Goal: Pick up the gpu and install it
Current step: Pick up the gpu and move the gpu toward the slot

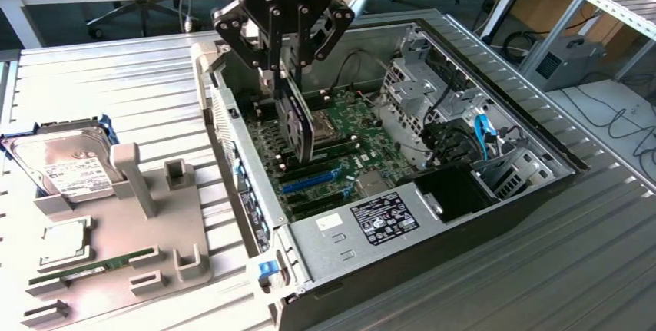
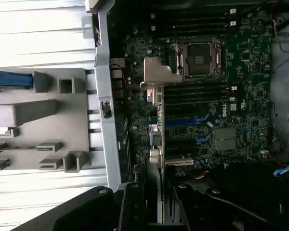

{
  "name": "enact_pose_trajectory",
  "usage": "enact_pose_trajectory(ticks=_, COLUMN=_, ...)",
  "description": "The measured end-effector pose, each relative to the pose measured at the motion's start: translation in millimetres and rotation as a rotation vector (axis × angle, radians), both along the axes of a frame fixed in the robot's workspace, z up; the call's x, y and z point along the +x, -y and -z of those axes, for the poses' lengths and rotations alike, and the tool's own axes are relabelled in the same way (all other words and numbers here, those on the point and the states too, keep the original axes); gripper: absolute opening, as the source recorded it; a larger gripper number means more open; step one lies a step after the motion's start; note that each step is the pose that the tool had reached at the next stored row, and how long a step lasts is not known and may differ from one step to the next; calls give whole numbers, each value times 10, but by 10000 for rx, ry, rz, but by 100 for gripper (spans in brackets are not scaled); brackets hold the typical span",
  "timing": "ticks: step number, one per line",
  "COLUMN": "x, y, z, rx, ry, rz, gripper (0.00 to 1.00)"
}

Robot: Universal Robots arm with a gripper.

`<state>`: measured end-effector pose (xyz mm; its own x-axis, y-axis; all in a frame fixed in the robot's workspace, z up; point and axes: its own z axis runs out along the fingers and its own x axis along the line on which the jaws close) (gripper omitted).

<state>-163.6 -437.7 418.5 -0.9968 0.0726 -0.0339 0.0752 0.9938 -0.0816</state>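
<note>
1. Misalignment is judged the chief risk. The gpu (image 1: 297,124) is hung edge-down above the motherboard (image 1: 364,143), near the blue slots (image 1: 313,180) but not seated. If its lower edge were brought down off the slot line, the connector could be forced against the board or neighbouring parts.
2. Collision at the rear of the case (image 1: 431,262) is judged possible. The silver end bracket (image 2: 157,74) is seen just beside the back panel and could be caught on that rim if the card were lowered slightly askew.
3. Slippage is a further hazard. The card is held along its upper edge alone, so a push against a tight slot could tilt or slide it within the grip.
4. The claw (image 1: 282,76) is set mostly closed, with its fingers pressed onto the two faces of the gpu, which is pinched upright between them. Nothing else is touched by it.
5. The gpu is located inside the open case, above the board. It is well apart from the hard drive (image 1: 67,166) and the RAM stick (image 1: 94,264), which lie on the grey fixture (image 1: 154,223) outside.
</note>
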Motion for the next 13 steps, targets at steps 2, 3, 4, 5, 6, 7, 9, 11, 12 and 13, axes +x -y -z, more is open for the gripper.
enact_pose_trajectory(ticks=2, x=13, y=-2, z=4, rx=-3, ry=1, rz=0, gripper=27)
enact_pose_trajectory(ticks=3, x=19, y=-3, z=5, rx=-6, ry=0, rz=1, gripper=27)
enact_pose_trajectory(ticks=4, x=26, y=-4, z=7, rx=-8, ry=0, rz=0, gripper=27)
enact_pose_trajectory(ticks=5, x=32, y=-5, z=8, rx=-9, ry=0, rz=0, gripper=27)
enact_pose_trajectory(ticks=6, x=38, y=-5, z=10, rx=-11, ry=0, rz=0, gripper=27)
enact_pose_trajectory(ticks=7, x=45, y=-6, z=12, rx=-12, ry=0, rz=0, gripper=27)
enact_pose_trajectory(ticks=9, x=57, y=-8, z=16, rx=-15, ry=0, rz=0, gripper=27)
enact_pose_trajectory(ticks=11, x=71, y=-10, z=20, rx=-18, ry=0, rz=0, gripper=27)
enact_pose_trajectory(ticks=12, x=77, y=-10, z=21, rx=-20, ry=0, rz=0, gripper=27)
enact_pose_trajectory(ticks=13, x=83, y=-11, z=23, rx=-21, ry=0, rz=0, gripper=27)
